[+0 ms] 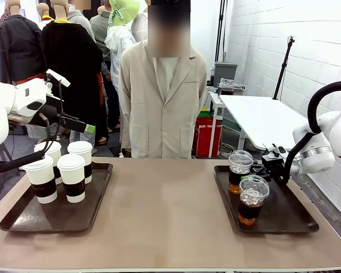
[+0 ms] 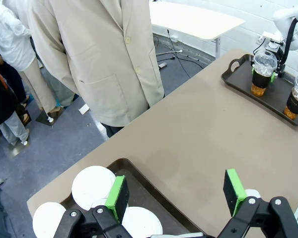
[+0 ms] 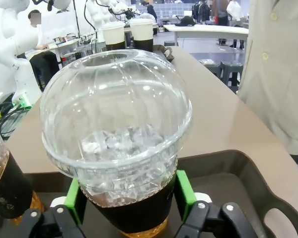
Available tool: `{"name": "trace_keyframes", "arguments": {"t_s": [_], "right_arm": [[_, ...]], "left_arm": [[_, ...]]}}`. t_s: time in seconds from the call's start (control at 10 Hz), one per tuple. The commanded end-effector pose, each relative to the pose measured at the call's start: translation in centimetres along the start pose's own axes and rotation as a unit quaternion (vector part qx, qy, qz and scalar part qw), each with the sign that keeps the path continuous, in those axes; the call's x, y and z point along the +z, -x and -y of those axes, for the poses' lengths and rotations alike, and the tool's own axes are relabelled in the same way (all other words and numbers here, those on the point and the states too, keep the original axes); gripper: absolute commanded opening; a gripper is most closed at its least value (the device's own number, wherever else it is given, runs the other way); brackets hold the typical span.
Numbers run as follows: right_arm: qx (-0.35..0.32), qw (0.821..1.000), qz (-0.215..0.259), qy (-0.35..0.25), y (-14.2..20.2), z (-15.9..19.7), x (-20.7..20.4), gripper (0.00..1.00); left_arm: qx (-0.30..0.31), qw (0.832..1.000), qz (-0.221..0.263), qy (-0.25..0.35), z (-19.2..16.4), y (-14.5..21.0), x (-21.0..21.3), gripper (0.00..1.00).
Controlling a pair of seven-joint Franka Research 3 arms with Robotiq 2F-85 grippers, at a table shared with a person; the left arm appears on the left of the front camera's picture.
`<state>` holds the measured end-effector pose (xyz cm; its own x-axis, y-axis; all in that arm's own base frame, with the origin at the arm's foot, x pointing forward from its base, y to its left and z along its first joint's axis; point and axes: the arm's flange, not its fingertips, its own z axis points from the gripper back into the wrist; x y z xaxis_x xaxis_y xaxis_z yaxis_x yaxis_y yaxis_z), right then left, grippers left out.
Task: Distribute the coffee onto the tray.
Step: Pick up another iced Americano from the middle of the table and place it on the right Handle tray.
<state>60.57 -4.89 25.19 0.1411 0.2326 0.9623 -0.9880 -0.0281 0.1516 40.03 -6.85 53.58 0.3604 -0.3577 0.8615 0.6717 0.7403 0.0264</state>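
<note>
right gripper (image 3: 126,208): green pads either side of the far iced cup (image 1: 239,170) at sleeve height; clamped or just let go, can't tell
cup axis: upright, dead centre between fingers, on right tray (image 1: 284,219)
2nd iced cup (image 1: 252,199): just beside, nearer robot
left gripper (image 2: 176,196): fingers apart, empty, above left tray (image 1: 23,219)
4 paper cups (image 1: 72,176): on left tray

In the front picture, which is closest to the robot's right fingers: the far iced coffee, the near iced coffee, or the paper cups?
1. Far clear dome-lidded iced coffee cup, between the right fingers.
2. Near clear dome-lidded iced coffee cup, same tray, toward the camera.
3. White lidded paper cups, left tray across the table.
</note>
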Motion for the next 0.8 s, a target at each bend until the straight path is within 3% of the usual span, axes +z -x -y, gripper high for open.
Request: {"name": "trace_keyframes", "arguments": {"t_s": [0.0,0.7], "right_arm": [[-0.014,1.0,-0.007,-0.007,0.1,-0.6,0.9,1.0],[-0.025,0.998,0.006,0.055,1.6,-4.1,5.1,1.0]], "left_arm": [[0.004,1.0,-0.002,-0.001,0.0,0.1,-0.1,1.0],[0.004,1.0,-0.002,-0.001,0.0,0.1,-0.1,1.0]]}}
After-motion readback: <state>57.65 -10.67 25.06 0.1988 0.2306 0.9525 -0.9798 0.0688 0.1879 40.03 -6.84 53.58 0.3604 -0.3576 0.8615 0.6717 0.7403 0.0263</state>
